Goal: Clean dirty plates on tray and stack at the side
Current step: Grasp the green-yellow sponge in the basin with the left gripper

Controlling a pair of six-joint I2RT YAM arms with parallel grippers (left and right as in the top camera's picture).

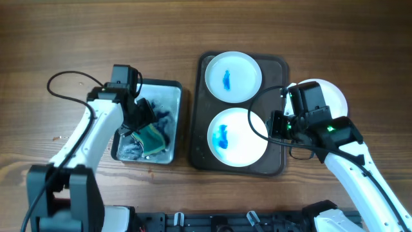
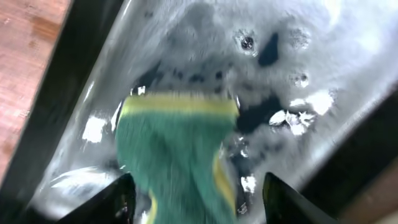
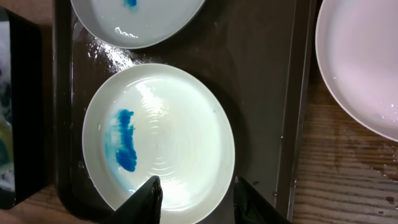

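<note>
Left gripper (image 2: 193, 190) open astride sponge (image 2: 177, 155) inside basin (image 1: 168, 90); right gripper (image 3: 196, 193) open, nearer tray's near plate (image 3: 158, 140).

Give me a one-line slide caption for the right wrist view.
Right gripper open above a blue-smeared plate on the dark tray.

wooden table (image 1: 77, 38), black cables (image 1: 67, 80)

A wooden table (image 1: 77, 38) carries a dark tray (image 1: 280, 169) at centre, a water-filled black basin (image 1: 168, 89) just left of it, and a white plate (image 1: 335, 98) by the tray's right edge.
</note>
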